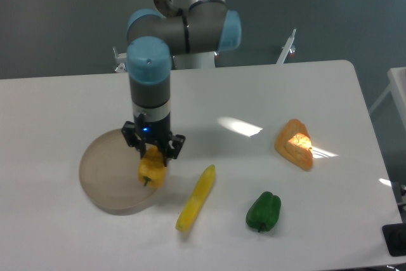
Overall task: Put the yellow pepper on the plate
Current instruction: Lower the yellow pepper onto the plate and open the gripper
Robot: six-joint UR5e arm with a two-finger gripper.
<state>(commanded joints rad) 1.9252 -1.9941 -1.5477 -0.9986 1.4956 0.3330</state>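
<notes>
White table (254, 93); gripper (153, 152) clamped on yellow pepper (151, 172) over plate (104, 176), fingertips hidden.

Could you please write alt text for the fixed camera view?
A robot arm's claw grips a yellow pepper over the right edge of a beige plate on a white table. A long yellow piece, green pepper and orange wedge lie to the right.

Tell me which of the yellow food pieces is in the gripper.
The yellow pepper, short and lobed, hangs in the gripper over the plate. The long slim yellow piece lies free on the table, right of the plate.
</notes>
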